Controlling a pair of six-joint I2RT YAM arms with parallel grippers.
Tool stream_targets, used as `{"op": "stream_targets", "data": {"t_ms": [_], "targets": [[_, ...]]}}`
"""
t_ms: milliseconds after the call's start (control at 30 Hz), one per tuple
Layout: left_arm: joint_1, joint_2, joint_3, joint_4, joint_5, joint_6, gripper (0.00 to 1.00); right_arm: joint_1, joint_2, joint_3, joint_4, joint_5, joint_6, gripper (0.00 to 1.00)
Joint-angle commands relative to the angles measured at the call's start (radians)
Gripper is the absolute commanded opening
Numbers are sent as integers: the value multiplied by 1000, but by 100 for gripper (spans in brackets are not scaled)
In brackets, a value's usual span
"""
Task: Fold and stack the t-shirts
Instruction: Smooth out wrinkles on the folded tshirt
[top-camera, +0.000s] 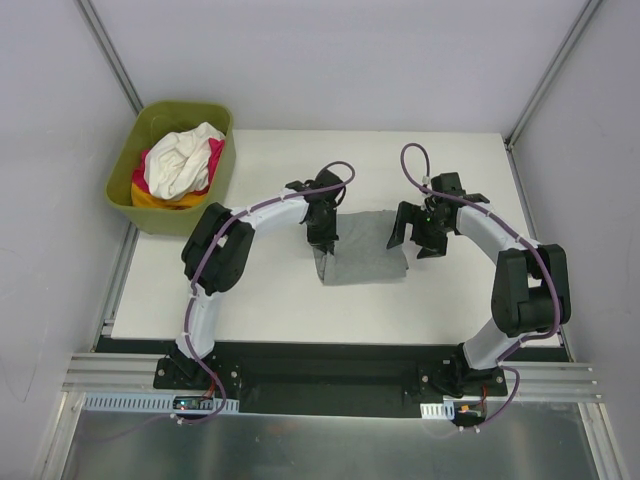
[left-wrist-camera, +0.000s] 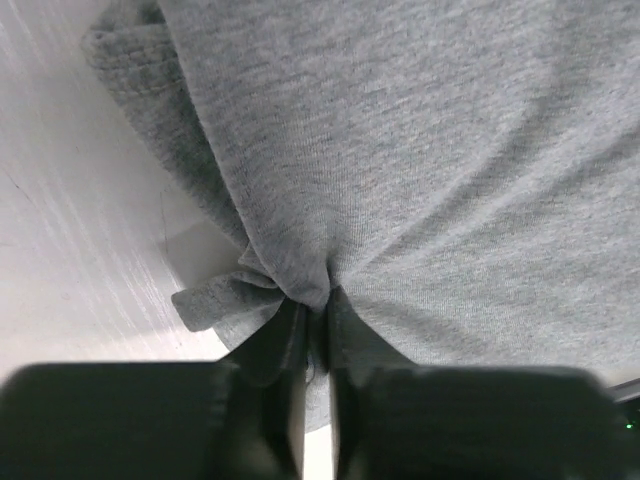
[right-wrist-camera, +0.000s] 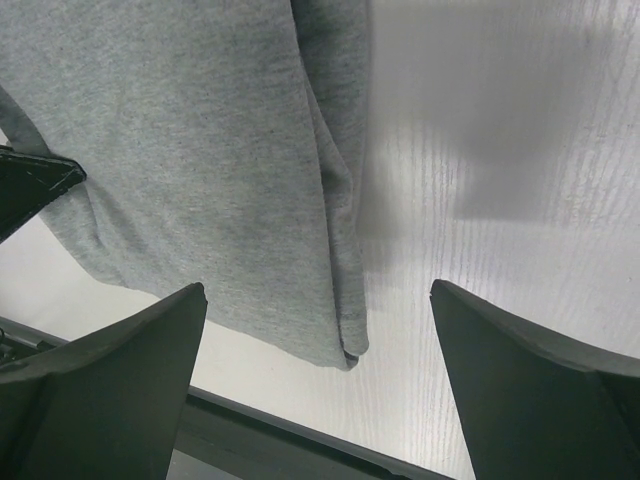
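A heather grey t-shirt lies folded into a rough rectangle in the middle of the white table. My left gripper stands at its left edge. In the left wrist view the left gripper is shut on a bunched pinch of the grey t-shirt. My right gripper hangs open over the shirt's right edge. In the right wrist view the right gripper holds nothing, and the folded edge of the grey t-shirt runs between its fingers. White, magenta-pink and orange-yellow t-shirts lie heaped in the tub.
An olive-green plastic tub stands on the table's back left corner. Bare white tabletop lies to the right of the shirt. The table's dark near edge runs well clear of the right gripper's fingers.
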Motion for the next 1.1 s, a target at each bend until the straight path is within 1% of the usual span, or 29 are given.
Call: {"op": "stream_targets", "data": {"t_ms": [0, 133, 333, 433, 500, 567, 633, 700, 767, 833, 1067], "targets": [[-9, -29, 42, -47, -14, 24, 0, -5, -22, 35, -23, 22, -19, 99], [-10, -87, 53, -64, -14, 30, 0, -7, -34, 33, -32, 36, -27, 99], [-18, -141, 84, -75, 40, 69, 0, -7, -38, 32, -29, 40, -31, 99], [-19, -141, 113, -75, 84, 88, 0, -7, -38, 29, -29, 39, -36, 99], [-19, -139, 124, -78, 83, 95, 1, -7, -35, 30, -29, 37, -37, 99], [-21, -139, 119, -80, 74, 99, 0, -7, -33, 32, -31, 37, -39, 99], [-21, -136, 111, -61, 97, 115, 0, -8, -33, 35, -31, 37, -42, 99], [-18, -127, 88, -29, 130, 144, 0, -10, -31, 38, -29, 36, -44, 99], [-10, -123, 59, 8, 196, 147, 0, -8, -30, 39, -34, 37, -47, 99], [5, -119, 33, 32, 207, 145, 0, -10, -33, 35, -34, 39, -45, 99], [82, -153, -184, 166, 256, 147, 0, -11, -38, 32, -45, 46, -44, 99]]}}
